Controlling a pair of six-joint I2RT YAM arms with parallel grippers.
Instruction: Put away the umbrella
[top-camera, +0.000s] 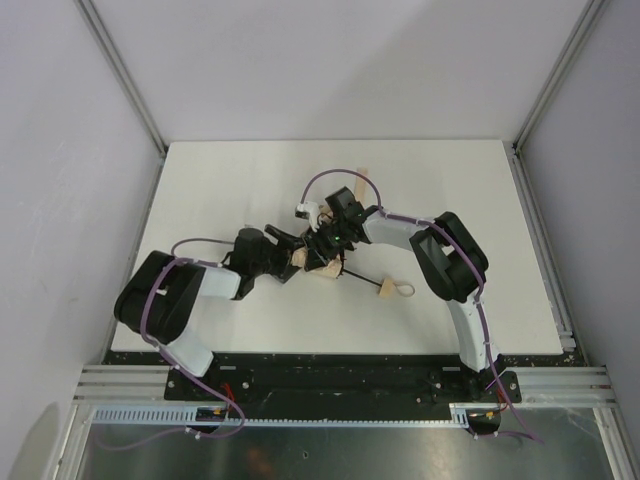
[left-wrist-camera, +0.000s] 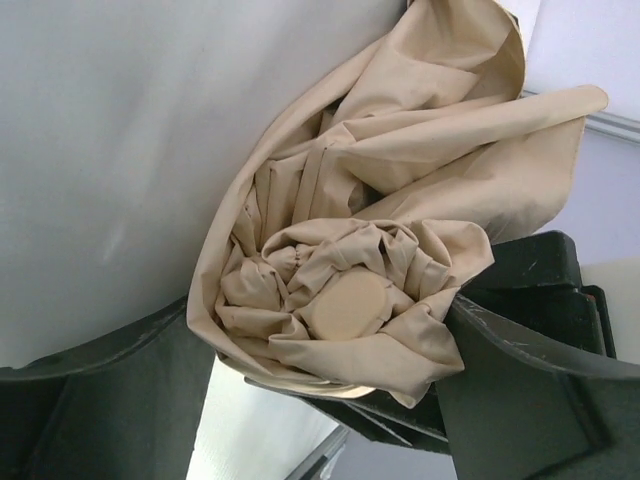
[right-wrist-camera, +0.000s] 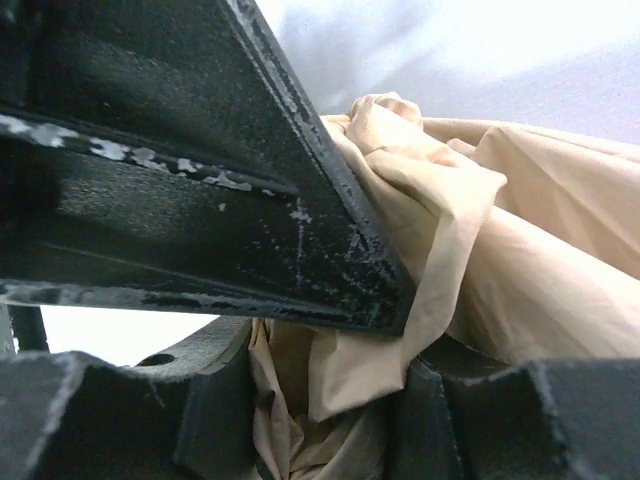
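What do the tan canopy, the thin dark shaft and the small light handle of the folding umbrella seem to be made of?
Tan umbrella canopy: thin matt cloth; it creases and bunches softly. Thin dark shaft: probably metal, being straight and slim, but too small to confirm. Small light handle: looks like pale wood, possibly plastic.

Lab test cell: white table, aluminium-framed blank walls
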